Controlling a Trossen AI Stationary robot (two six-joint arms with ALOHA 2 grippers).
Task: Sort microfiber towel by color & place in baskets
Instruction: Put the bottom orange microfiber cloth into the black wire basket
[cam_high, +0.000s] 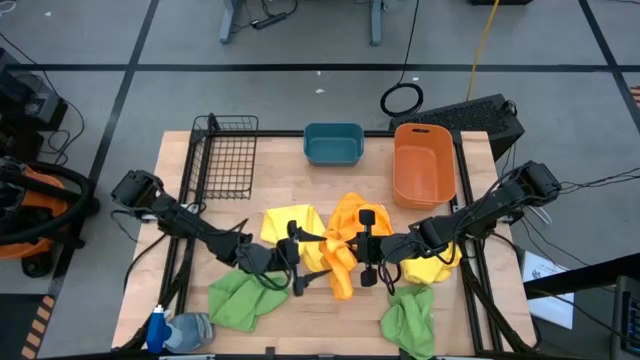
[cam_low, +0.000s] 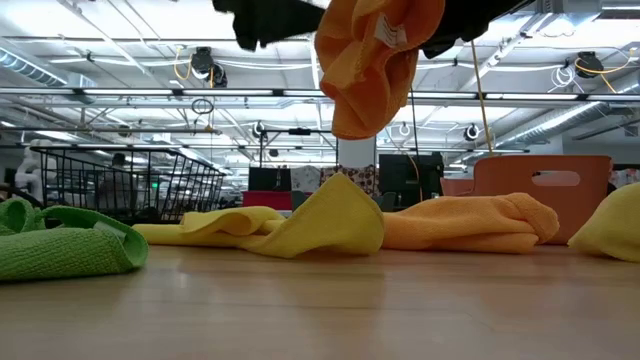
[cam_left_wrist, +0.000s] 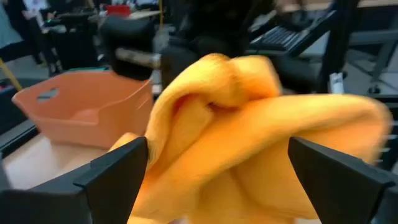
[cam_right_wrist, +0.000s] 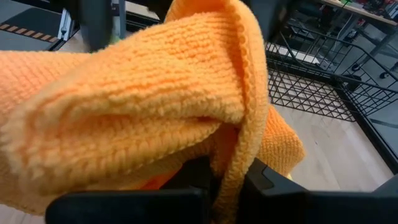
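Nearest the front edge of the desk (cam_high: 180, 160), two green towels lie crumpled: one at front left (cam_high: 240, 298) and one at front right (cam_high: 410, 318). A blue spray bottle (cam_high: 160, 330) lies at the front left corner. None of these is being handled.

At mid-desk the right claw (cam_high: 368, 248) is clamped nearly shut on a fold of the orange towel (cam_high: 345, 250). The right wrist view shows the fabric pinched between its dark fingers and draped over them. The low view shows the towel hanging clear of the desk surface, so the lift appears complete and the towel ready for transport.

The left claw (cam_high: 292, 256) faces the right one from the opposite side, jaws spread fully. In the left wrist view the orange towel fills the gap between its fingers (cam_left_wrist: 118, 174), which have not closed on it. The left claw is probably positioned to support or receive the towel.

Yellow towels lie beside the claws, one behind the left claw (cam_high: 290, 222) and one under the right arm (cam_high: 430, 268).

At the far edge stand the baskets: the black wire basket (cam_high: 222, 155) at left, the teal tub (cam_high: 333, 144) at centre, the orange bin (cam_high: 424, 163) at right. The orange bin, matching in colour, is the probable destination.
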